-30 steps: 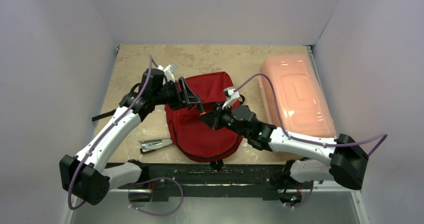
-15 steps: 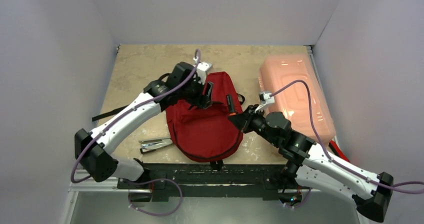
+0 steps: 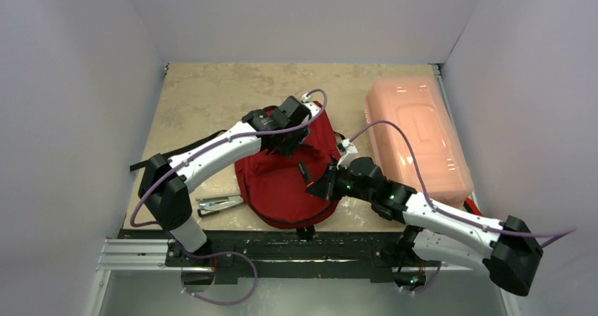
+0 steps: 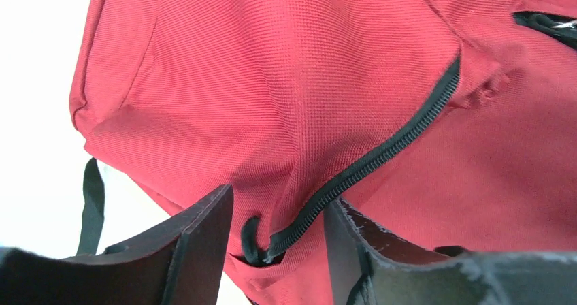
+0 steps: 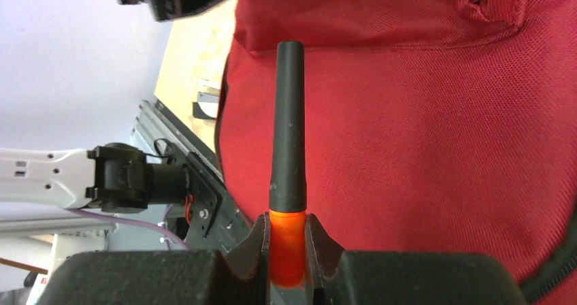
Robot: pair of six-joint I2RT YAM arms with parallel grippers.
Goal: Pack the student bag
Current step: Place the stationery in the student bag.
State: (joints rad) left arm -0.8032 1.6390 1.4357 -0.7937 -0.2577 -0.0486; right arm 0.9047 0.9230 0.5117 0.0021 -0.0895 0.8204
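As it lies, the student bag [image 3: 278, 189] runs near-to-far

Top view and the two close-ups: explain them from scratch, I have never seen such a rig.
The top view looks down on a table with two robot arms at its near edge: the left arm and the right arm. Each ends in two fingers and a camera, which took the close-ups. On the table lie a dark red backpack, a pale pink plastic box to its right and a stapler at its left. The right arm's fingers are clamped on a marker, orange with a black cap, over the backpack. The left arm's fingers straddle a fold by the zipper's end; whether they pinch it is unclear.
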